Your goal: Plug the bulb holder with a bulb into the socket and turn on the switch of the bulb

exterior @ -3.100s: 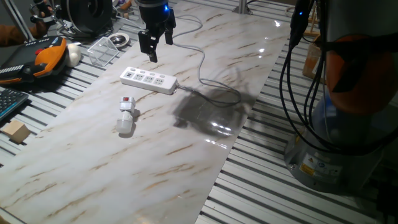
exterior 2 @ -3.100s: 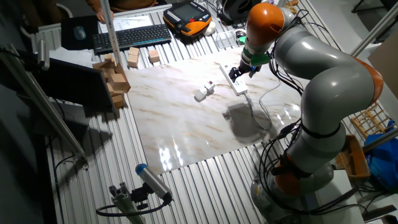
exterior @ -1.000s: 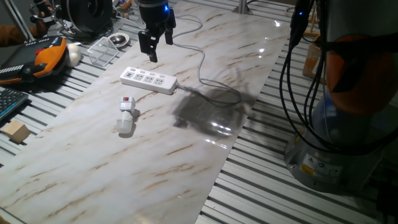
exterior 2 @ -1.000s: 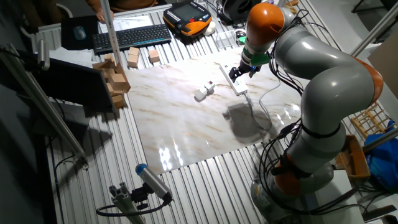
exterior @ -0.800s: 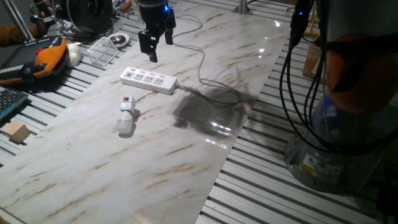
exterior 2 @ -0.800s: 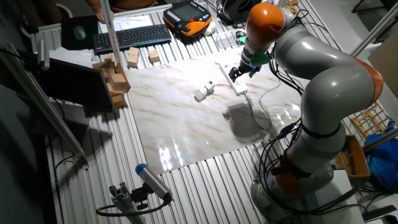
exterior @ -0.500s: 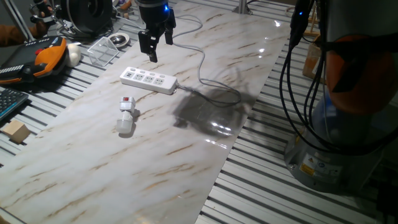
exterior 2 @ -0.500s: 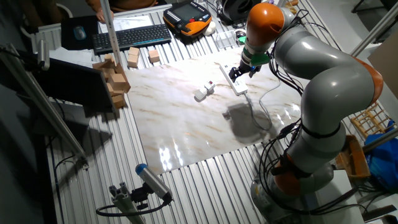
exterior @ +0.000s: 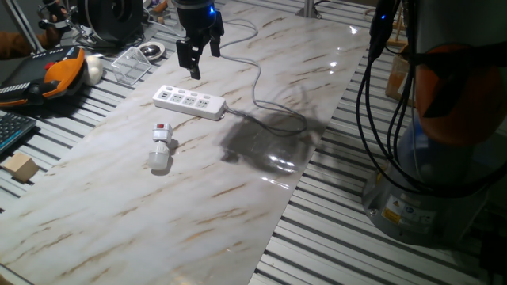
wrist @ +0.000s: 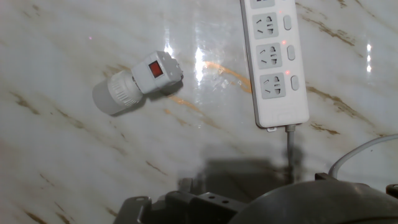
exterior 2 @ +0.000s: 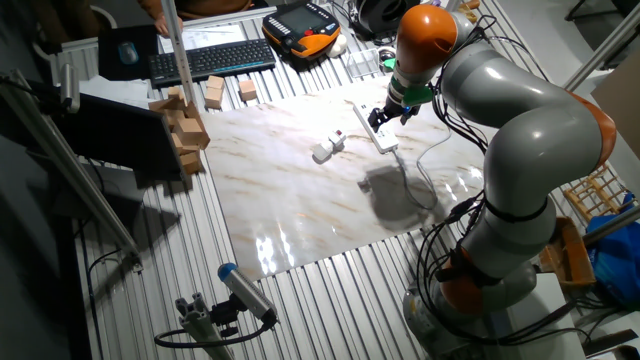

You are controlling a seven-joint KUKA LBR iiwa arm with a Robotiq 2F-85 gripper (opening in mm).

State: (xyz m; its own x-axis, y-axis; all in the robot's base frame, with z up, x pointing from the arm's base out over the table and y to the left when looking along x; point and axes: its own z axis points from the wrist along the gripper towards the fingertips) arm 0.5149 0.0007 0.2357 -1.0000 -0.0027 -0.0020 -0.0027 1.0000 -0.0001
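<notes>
Marble-patterned bench (exterior: pixel 238 198) fills my fixed view, its near half bare. On it I see the bulb holder (exterior: pixel 162 134) lying on its side, red button up, with the bulb (exterior: pixel 158 163) pointing toward the near edge. Just beyond, apart from it, lies the socket (exterior: pixel 189 102), its cable trailing off. Farther back my hand (exterior: pixel 200 62) hovers above the socket's far side, released, fingers spread, grasping nothing.

A robotics lab is indicated by the slatted aluminium bench (exterior 2: pixel 300 290), keyboard (exterior 2: pixel 212 59), teach pendant (exterior 2: pixel 302 24) and wooden blocks (exterior 2: pixel 185 125).
</notes>
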